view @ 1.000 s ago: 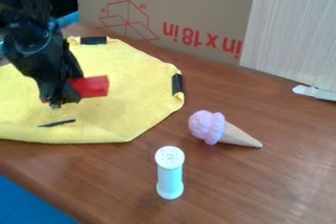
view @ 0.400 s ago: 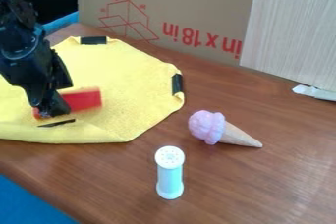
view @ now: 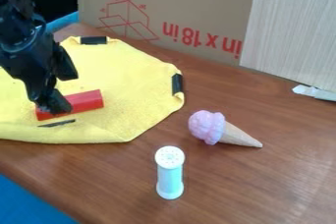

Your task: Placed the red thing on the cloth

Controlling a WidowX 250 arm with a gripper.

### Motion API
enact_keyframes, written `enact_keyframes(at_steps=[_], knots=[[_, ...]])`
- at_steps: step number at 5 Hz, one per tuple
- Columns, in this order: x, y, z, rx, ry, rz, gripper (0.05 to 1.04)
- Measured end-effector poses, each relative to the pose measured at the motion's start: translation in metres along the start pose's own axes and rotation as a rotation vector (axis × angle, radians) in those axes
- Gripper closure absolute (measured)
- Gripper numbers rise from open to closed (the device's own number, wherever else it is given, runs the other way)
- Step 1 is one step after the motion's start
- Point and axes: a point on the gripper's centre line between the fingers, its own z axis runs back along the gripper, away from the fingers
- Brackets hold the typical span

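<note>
We can pass between the yellow cloth (view: 134, 78), left, and ice cream cone (view: 209, 127), right of centre; cardboard (view: 203, 2) blocks us up top, a spool (view: 170, 176) at lower centre.

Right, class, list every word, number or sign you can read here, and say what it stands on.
"in x 18 in": red, upside down, on the cardboard; the pale panel may cover more.
Small red marks around the line drawing, also on the cardboard: too small to read.
</note>
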Motion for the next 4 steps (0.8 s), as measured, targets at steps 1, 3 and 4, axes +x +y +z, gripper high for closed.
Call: enact_keyframes(at_steps=[1, 3, 4], knots=[[-0.016, -0.011, 0.008, 0.01, 0.02, -0.214, 0.083], [-0.016, -0.042, 0.032, 0.108, 0.141, -0.564, 0.083], [-0.006, -0.066, 0.048, 0.163, 0.239, -0.777, 0.083]])
